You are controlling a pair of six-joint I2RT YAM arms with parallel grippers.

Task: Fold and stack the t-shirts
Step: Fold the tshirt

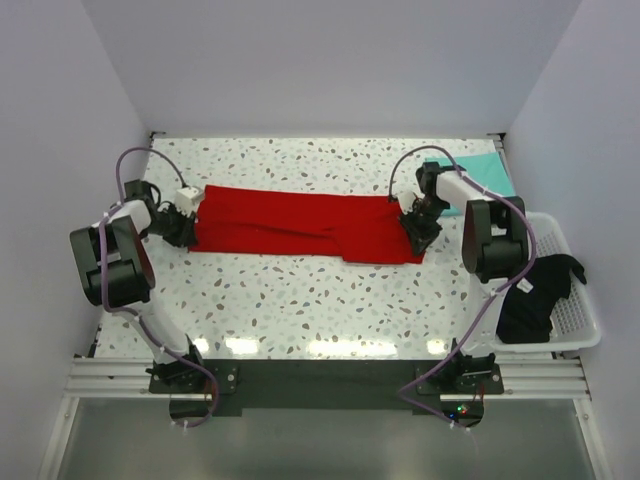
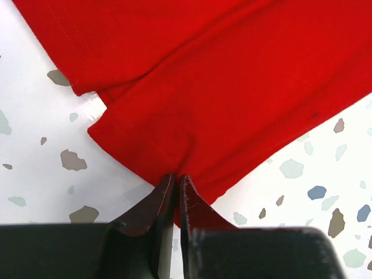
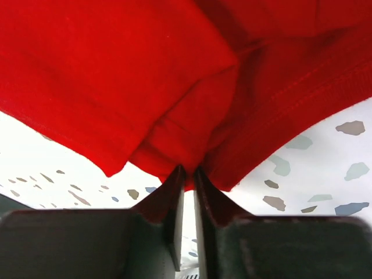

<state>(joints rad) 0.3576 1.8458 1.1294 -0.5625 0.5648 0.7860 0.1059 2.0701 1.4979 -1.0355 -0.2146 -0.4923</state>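
Because the red shirt is thin, limp cloth, I judge it weighs next to nothing and will sag, stretch and slide wherever I do not hold it. Nothing in it can break, but its layers could slip apart. It lies on the speckled counter as a long flat band, folded lengthwise, running from my left side to my right.

The sensible places to hold such a band are its two short ends. I should take all the layers at once so the fold travels together, and that is where I am. My left jaws are pressed nearly together at the band's left end, with a thin ridge of red cloth pinched between the tips. My right jaws are closed on a bunch of red cloth at the right end, where several layers and a hem gather.

My left arm bends its elbow out to the left, and its wrist turns inward, low over the counter. My right arm mirrors it, elbow out to the right and wrist pointing in at the other end.

The mint-teal shirt lies flat at the far right corner of the counter. The black shirt is heaped in the white basket at the right side. If I lift, I judge both ends must rise evenly or the middle will drag and wrinkle.
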